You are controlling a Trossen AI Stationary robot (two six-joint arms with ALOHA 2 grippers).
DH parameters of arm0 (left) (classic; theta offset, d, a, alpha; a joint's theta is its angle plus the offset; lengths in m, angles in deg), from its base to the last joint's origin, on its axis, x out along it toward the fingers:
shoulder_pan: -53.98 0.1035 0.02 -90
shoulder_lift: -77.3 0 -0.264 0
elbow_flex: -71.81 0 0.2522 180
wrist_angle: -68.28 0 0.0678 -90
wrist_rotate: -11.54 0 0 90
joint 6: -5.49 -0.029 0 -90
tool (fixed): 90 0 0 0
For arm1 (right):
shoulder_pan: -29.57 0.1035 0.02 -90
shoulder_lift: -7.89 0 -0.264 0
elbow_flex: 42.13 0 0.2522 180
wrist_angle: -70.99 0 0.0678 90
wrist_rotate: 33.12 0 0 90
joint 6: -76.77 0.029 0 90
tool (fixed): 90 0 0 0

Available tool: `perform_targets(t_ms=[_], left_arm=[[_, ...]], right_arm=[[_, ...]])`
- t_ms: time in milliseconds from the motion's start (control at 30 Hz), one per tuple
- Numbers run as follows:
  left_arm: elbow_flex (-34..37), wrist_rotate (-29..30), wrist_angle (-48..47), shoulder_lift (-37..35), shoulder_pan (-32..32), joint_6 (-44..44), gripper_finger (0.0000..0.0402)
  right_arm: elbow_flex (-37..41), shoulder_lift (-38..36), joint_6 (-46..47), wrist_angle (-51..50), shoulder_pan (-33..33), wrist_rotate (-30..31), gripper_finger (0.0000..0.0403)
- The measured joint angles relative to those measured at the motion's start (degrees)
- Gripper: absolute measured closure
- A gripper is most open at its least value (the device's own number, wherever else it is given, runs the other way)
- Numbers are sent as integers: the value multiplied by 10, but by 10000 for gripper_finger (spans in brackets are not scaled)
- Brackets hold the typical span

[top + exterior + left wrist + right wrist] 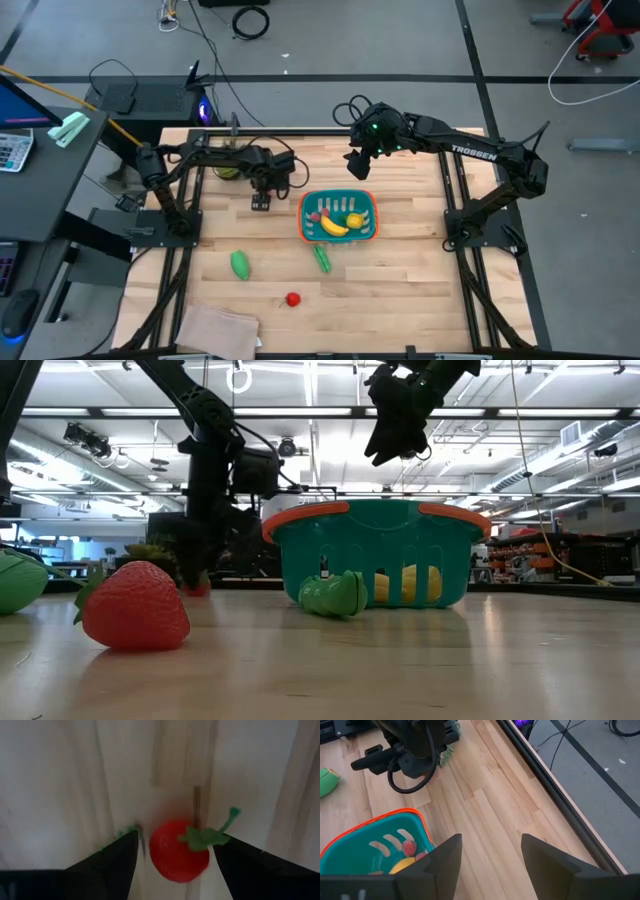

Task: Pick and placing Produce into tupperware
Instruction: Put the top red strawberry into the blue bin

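Note:
A small red round piece [177, 852] with a green stem lies on the wooden table between the open fingers of my left gripper [175, 862], which points straight down left of the tupperware [338, 217]; in the high view that gripper [262, 200] hides the piece. The teal tupperware holds a yellow banana [333, 226] and small red pieces [409, 848]. A green pod [335, 595] lies against its near wall. My right gripper [358, 165] hangs open, high above the table beyond the tupperware's far side.
A green piece [240, 264] and a red strawberry [293, 298] lie on the near half of the table. A tan cloth [215, 328] sits at the near left corner. A spiky green plant [228, 170] stands behind my left gripper.

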Motion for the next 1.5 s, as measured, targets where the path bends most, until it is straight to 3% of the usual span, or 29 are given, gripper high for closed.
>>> perform_targets(t_ms=[1033, 1500], left_arm=[[0, 0, -3, 9, 8, 9, 144], [0, 0, -4, 9, 8, 18, 173]], right_arm=[[0, 0, -1, 0, 0, 0, 188], [0, 0, -1, 2, 0, 0, 188]])
